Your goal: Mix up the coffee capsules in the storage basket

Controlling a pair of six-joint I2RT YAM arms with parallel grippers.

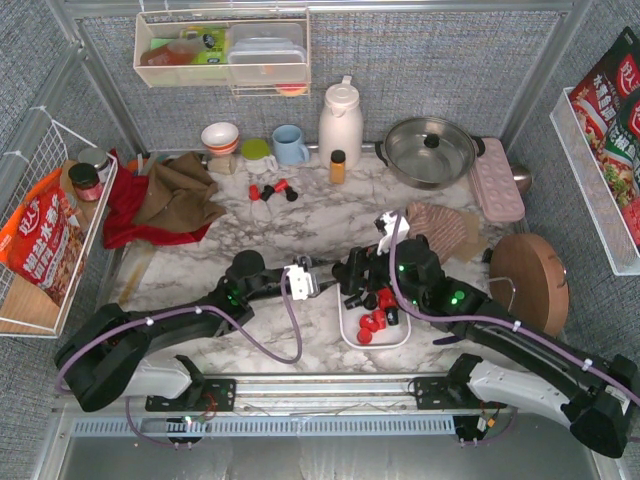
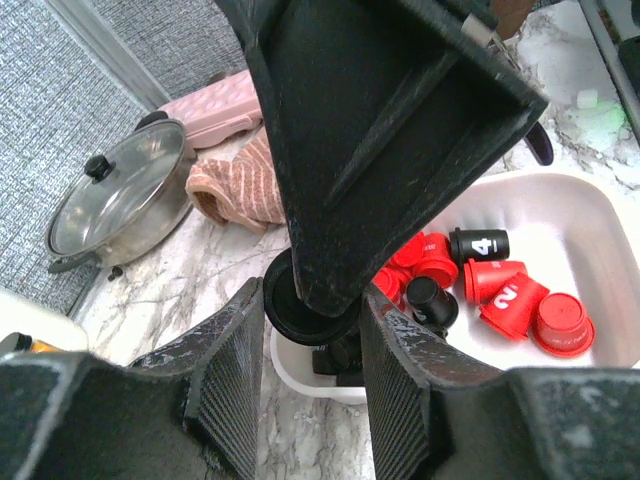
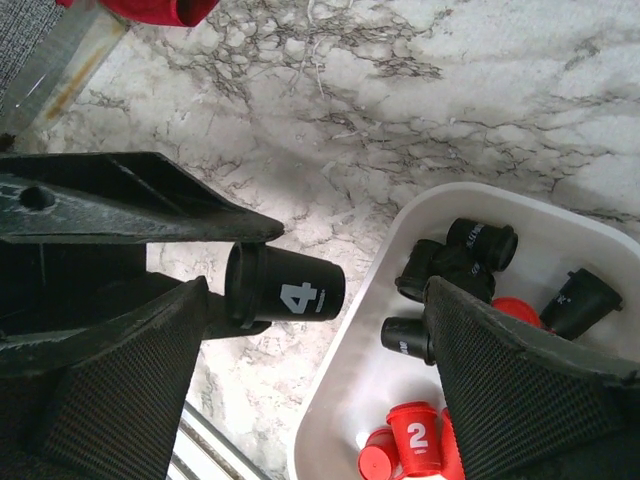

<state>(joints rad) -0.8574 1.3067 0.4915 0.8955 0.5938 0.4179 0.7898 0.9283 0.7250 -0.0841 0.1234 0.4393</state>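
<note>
The left claw (image 2: 310, 305) clamps a black capsule (image 3: 288, 292) beside the basket (image 3: 345, 400) rim, right claw (image 3: 315, 300) apart: early release may spill it outside.

Kitchen setting: marble counter (image 1: 320, 215), lidded pot (image 1: 431, 150), jug (image 1: 340, 125), mug (image 1: 290, 146).

The top camera looks down from high behind the near edge over the veined marble tabletop (image 1: 200, 240). The wrist cameras sit close behind the left pincer (image 2: 310, 310) and the right pincer (image 3: 315, 300), tilted downward. All three share the shallow white rounded-rectangular basket (image 1: 350, 335) (image 2: 590, 230) (image 3: 350, 400); both wrist views share one black capsule (image 2: 290, 318) (image 3: 285, 295).
</note>
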